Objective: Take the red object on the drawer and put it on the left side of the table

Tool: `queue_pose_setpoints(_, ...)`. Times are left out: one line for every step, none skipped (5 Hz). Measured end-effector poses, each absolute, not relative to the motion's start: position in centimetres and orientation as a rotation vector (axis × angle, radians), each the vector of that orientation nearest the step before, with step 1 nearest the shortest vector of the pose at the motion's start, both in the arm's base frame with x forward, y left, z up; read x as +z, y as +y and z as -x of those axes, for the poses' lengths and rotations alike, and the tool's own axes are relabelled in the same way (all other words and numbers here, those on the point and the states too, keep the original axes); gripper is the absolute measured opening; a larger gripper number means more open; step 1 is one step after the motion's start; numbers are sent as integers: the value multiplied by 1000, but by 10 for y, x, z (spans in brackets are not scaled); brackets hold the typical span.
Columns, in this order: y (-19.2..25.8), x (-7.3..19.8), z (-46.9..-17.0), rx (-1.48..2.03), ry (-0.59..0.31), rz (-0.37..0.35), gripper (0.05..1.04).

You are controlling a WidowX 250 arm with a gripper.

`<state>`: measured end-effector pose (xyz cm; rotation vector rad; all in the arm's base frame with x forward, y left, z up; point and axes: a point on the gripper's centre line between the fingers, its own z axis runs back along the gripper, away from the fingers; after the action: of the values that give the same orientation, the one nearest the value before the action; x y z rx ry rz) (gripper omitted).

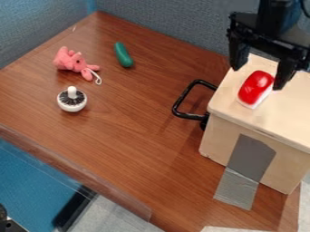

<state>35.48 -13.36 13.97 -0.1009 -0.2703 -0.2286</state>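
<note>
**Red object (255, 87) on the drawer (291, 111), open gripper (257, 78) above it**

You have the black gripper at the upper right of the view, hanging down over the pale wooden drawer. Its fingers are spread apart, one on each side of the red object, and they hold nothing. The object lies on the drawer's top, near the edge on the handle side; it has a rounded, glossy red upper part over a white base (you can see the white along its lower right). Whether either finger touches it, you cannot tell.

The black handle (183, 98) sticks out from the drawer's left side, over the brown wooden surface (133, 145). Grey tape (246, 164) runs down the drawer's front face and onto the surface.

Toward the left of the view, you have three more things on the surface. A pink plush toy (74, 61) lies near the far left edge, with a white cord loop (97, 78) beside it. A green, cucumber-shaped item (123, 55) lies to its right. Nearer to you in the view, below the plush, is a round white item (72, 107) with a knob on top and a dark ring around the knob.
</note>
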Motion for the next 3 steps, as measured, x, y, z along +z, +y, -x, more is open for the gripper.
queue_pose_setpoints(-136,128,-356,-246,-245,97,967)
queue_pose_setpoints(-135,127,-356,-261,-241,89,687)
queue_pose_setpoints(-134,128,-356,-266,-242,83,563)
